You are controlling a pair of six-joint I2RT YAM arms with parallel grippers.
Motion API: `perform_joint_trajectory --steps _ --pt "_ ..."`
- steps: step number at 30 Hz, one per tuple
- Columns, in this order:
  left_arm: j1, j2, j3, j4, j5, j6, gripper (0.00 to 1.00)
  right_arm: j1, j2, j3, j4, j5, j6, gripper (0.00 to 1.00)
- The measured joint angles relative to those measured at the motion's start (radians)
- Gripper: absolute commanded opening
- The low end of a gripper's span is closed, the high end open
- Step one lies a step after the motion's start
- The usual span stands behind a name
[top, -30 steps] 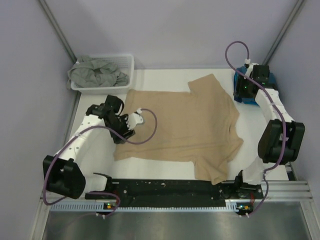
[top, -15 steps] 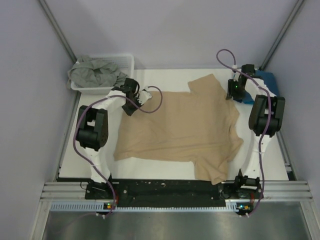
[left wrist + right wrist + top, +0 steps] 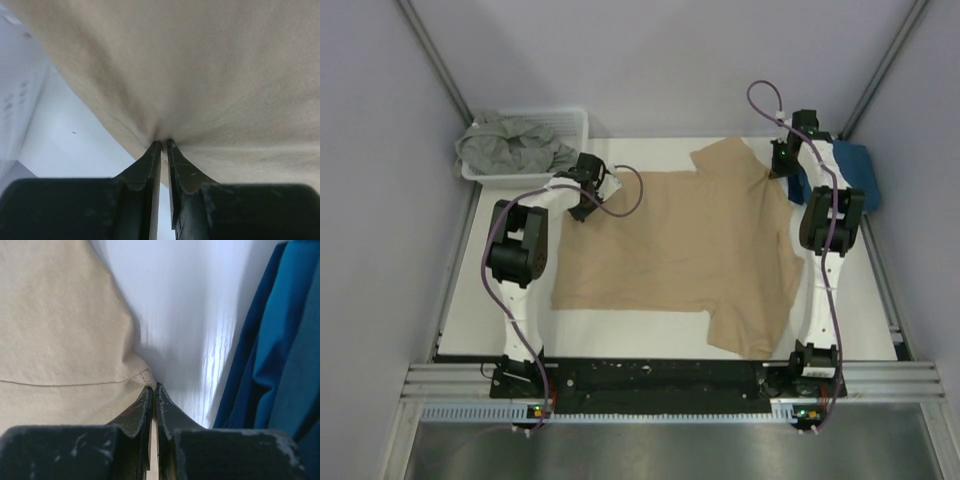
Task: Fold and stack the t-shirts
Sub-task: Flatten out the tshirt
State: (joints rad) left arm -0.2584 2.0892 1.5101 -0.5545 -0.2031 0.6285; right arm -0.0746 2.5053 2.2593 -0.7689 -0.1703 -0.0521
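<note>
Across table: tan t-shirt lengthwise, collar rightward.

The top external camera is looking down from above and behind the arms over the whole table. The wrist cameras are peering closely along the left gripper and right gripper toward the far edge of the tan t-shirt, which all three views are sharing.
</note>
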Motion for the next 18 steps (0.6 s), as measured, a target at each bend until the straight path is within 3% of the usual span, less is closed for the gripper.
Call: perform_joint_trajectory --steps 2,4,10,13,17,18 --pt "0.001 0.031 0.037 0.015 -0.024 -0.003 0.15 0.000 0.037 0.069 -0.005 0.003 0.010 0.03" --pt "0.002 0.056 0.068 0.034 -0.045 -0.002 0.18 0.000 0.064 0.123 -0.003 0.001 0.013 0.17" --pt "0.008 0.063 0.094 0.050 -0.026 0.001 0.41 0.000 0.047 0.124 0.001 -0.004 -0.003 0.43" --pt "0.015 0.000 0.056 0.043 0.066 0.004 0.51 0.000 -0.049 0.028 -0.007 -0.006 -0.037 0.57" --pt "0.014 -0.169 -0.016 0.018 0.178 0.023 0.55 0.001 -0.292 -0.158 0.006 -0.052 -0.108 0.69" --pt "0.013 -0.230 -0.035 0.015 0.209 0.031 0.56 0.004 -0.386 -0.228 0.018 -0.073 -0.133 0.78"
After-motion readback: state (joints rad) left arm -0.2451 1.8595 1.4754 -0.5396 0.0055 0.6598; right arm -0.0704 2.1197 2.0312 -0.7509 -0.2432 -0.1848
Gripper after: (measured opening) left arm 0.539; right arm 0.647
